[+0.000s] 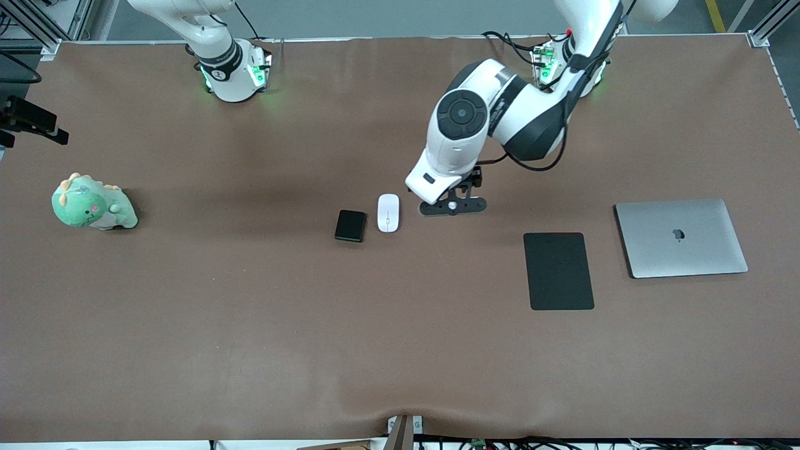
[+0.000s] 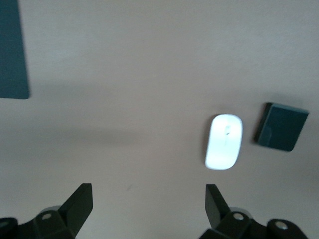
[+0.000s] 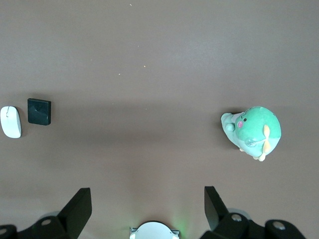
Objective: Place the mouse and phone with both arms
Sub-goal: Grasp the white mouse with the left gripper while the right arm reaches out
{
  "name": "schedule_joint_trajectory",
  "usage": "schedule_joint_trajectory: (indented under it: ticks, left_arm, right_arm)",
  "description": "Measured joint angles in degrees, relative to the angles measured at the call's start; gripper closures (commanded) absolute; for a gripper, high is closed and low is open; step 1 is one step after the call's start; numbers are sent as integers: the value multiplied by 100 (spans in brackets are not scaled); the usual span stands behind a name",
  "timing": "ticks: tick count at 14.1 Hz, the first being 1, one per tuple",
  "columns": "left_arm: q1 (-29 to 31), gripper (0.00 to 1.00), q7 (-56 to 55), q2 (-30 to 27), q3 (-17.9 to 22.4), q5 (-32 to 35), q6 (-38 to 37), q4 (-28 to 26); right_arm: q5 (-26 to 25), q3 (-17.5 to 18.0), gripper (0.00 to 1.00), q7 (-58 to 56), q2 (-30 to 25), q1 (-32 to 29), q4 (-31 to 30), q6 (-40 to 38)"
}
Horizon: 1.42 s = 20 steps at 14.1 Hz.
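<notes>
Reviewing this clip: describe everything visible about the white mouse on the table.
The mouse is a small white oval of glossy plastic with a thin grey centre line. It lies flat on the brown table, beside the phone but with a narrow gap between them. Nothing grips or touches it. The left gripper hangs open just beside it, toward the left arm's end of the table.

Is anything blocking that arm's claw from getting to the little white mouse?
Nothing visible. The left gripper hangs with open jaws over bare table beside the mouse. The phone lies past the mouse, toward the right arm's end, out of the way.
</notes>
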Motion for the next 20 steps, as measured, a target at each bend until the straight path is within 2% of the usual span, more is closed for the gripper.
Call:
schedule_joint_trajectory:
  ticks: [7,15,20]
  left_arm:
    - [-303,0,-258,949,12,84,556,688]
    - [-727,0,-263,1569,29,508,1273,757]
    - [-831,0,-389,1925,32,582,1654,762]
  right_arm:
    - [-21,-159,0,-4,637,-37,-3,28]
    - [-49,-150,0,-4,1077,-19,3,104]
    - [-45,-110,0,-4,1332,46,-3,542]
